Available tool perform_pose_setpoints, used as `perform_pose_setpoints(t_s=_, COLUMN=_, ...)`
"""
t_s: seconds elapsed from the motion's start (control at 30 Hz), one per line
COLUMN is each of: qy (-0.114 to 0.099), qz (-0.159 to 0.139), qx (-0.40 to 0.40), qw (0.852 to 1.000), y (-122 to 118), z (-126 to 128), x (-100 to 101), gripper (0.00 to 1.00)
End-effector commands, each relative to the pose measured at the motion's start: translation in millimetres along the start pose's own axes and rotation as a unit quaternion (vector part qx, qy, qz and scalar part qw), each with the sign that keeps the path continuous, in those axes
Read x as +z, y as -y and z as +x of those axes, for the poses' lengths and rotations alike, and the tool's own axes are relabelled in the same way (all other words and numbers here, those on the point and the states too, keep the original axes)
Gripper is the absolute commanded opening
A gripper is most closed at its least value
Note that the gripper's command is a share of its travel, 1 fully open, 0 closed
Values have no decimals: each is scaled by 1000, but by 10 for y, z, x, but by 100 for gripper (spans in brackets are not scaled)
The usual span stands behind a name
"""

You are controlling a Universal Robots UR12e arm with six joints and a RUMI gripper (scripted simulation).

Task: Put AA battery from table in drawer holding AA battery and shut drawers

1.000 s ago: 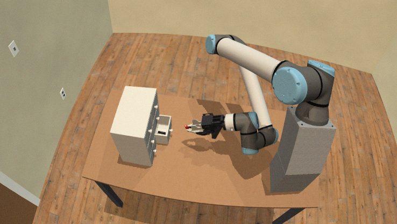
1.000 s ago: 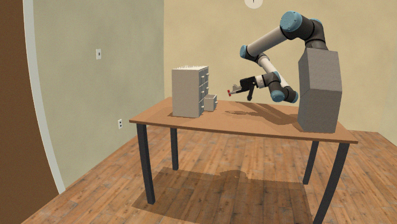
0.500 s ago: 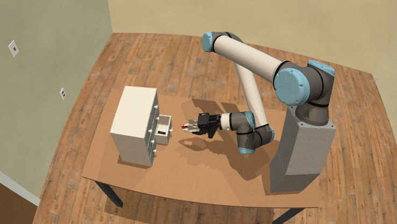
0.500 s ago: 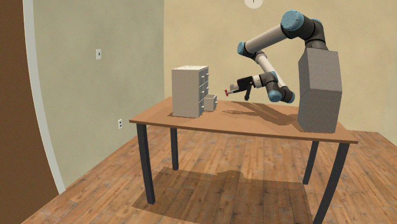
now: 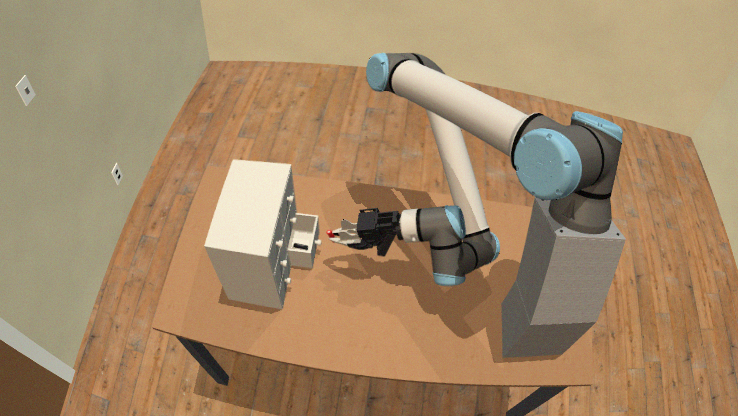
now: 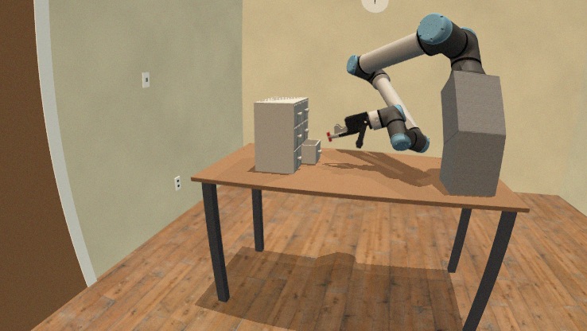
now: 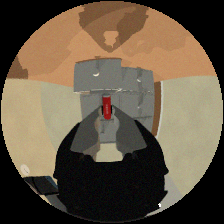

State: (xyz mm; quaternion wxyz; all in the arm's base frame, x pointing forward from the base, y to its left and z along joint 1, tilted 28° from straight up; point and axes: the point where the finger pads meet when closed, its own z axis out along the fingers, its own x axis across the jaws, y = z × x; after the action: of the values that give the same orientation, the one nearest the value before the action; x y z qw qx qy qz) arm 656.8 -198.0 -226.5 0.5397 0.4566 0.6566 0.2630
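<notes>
The white chest (image 5: 253,232) stands upright at the left of the table. One low drawer (image 5: 304,240) is pulled out and holds a small dark object (image 5: 299,245). The other drawers look shut. My gripper (image 5: 333,235) is shut on a red AA battery (image 5: 329,233), held in the air a little to the right of the open drawer and above its rim level. In the exterior view the battery (image 6: 328,134) is right of the chest (image 6: 281,133) and above the drawer (image 6: 311,151). In the wrist view the battery (image 7: 106,106) sits between the fingertips, with the chest front (image 7: 112,90) behind.
The arm's grey pedestal (image 5: 563,279) stands at the right end of the table. The table's front edge (image 5: 361,361) is well away from the chest.
</notes>
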Motion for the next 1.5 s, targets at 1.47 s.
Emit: perform_pose_setpoints(t_s=1.47, qy=0, qz=0, qx=0, qw=1000, y=-309, z=1, x=839, gripper=5)
